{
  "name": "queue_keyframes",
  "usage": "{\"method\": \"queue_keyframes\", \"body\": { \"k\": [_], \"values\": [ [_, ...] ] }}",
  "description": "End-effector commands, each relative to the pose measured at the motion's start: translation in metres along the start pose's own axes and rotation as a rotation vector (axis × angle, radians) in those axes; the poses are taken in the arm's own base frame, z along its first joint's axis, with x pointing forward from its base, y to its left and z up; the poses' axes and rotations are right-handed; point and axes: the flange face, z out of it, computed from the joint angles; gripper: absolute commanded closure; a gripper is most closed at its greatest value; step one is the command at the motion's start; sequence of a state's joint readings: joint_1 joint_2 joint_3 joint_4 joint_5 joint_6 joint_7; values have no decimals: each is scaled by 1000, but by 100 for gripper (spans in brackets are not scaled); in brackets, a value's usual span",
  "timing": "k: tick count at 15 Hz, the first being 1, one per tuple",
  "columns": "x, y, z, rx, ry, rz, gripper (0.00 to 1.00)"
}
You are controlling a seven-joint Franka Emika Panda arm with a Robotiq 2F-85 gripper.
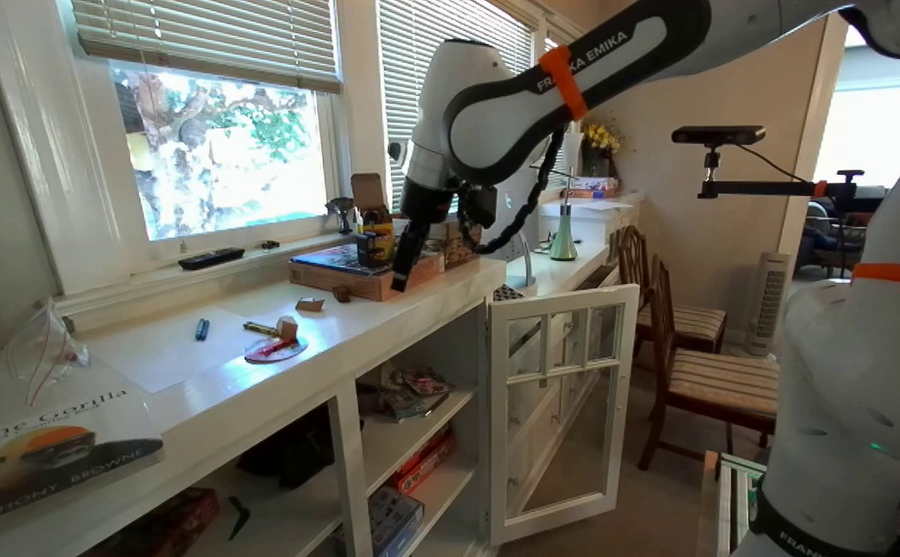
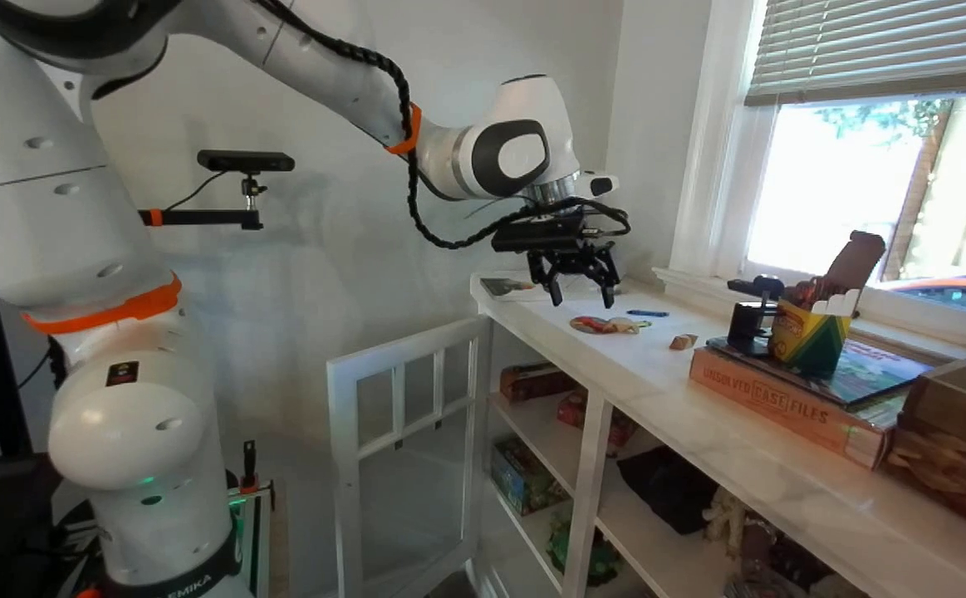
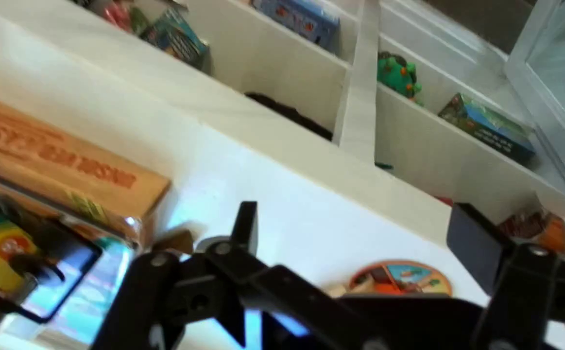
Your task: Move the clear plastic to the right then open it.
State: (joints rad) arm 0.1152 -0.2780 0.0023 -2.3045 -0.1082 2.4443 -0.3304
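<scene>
Black two-fingered pincer [image 2: 582, 297], spread wide w/ nothing btwn, is hovering above white bench [image 2: 657, 374] nr its front edge, while see-through, red-seamed plastic bag [image 1: 46, 350] is sitting well apart, twd back corner by plain grey wall [image 2: 366, 274], long axis unclear.

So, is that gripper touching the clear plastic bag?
Apart. In an exterior view, the gripper hangs well away from the clear plastic bag, with the white paper showing between them.

Gorilla book [image 1: 55, 450], open cabinet door [image 1: 564, 370]
</scene>
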Motion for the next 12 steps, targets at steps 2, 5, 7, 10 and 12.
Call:
{"method": "queue_keyframes", "body": {
  "k": [2,5,7,10,12],
  "values": [
    [49,-31,10,118,217,-40,0],
    [47,-39,8,136,212,-33,0],
    [52,-44,11,154,223,-34,0],
    [51,-41,11,153,224,-30,0],
    [51,-41,11,153,224,-31,0]
  ]
}}
